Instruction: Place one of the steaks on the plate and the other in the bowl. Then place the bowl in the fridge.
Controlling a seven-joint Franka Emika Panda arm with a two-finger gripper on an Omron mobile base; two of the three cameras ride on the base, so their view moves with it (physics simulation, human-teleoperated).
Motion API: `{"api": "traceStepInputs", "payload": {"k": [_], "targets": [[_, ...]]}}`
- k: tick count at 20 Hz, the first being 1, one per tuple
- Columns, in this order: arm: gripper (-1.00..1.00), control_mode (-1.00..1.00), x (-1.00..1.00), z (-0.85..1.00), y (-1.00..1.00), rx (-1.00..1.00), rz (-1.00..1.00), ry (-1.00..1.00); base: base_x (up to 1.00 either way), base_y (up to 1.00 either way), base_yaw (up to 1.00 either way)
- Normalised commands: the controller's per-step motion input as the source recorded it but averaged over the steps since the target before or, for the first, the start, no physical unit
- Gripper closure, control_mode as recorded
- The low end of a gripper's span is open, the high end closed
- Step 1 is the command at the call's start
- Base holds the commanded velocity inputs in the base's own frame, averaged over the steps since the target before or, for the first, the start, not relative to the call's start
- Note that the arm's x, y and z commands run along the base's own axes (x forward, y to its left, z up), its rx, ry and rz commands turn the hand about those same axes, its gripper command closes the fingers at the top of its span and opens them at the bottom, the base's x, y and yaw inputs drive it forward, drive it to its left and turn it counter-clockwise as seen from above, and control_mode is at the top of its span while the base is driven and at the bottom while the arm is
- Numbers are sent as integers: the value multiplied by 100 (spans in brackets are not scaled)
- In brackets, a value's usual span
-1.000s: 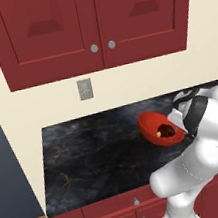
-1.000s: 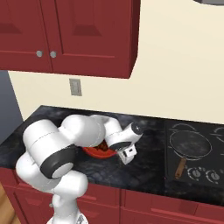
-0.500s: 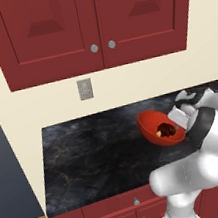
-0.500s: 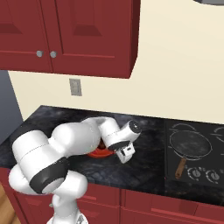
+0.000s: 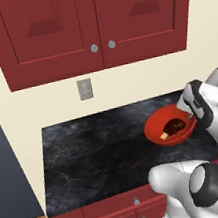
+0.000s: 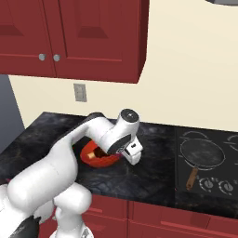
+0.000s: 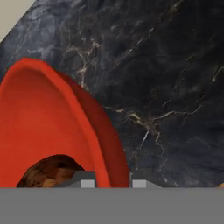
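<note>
Swinging forward over the past second, the white arm's elbow has dropped lower in both base views, while the bowl point(image 5: 171, 130) has shifted slightly along the black marbled counter point(image 5: 98, 153).

Left to right in the left base view: a dark grey panel edges the cream wall, a grey wall socket point(image 5: 84, 89) sits beneath dark red cabinet doors point(image 5: 91, 23) with silver knobs, and the orange-red bowl rests toward the counter's right end. A dark brown steak point(image 5: 175, 126) with a tan bone end lies inside it. The gripper point(image 5: 193, 114) is at the bowl's right rim.

From the right base view, the bowl point(image 6: 98, 158) is half hidden behind the arm, and a black stovetop point(image 6: 207, 162) carrying a frying pan point(image 6: 202, 155) with a wooden handle lies further right.

Up close, the hand view shows the fingers point(image 7: 87, 183) clenched on the bowl's wall point(image 7: 94, 127), one tip inside and one outside, with the steak point(image 7: 50, 171) just beside the inner tip.
</note>
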Motion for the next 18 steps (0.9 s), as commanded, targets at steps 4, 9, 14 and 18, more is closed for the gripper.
{"api": "traceStepInputs", "payload": {"k": [4,9,14,18], "targets": [[100,-100,-91,65,0,-14,-7,-14,0,0,0],[100,-100,-100,37,1,2,-9,-31,0,0,0],[100,-100,-53,47,21,3,-8,-18,0,0,0],[100,-100,-9,50,35,1,0,-2,0,0,0]]}}
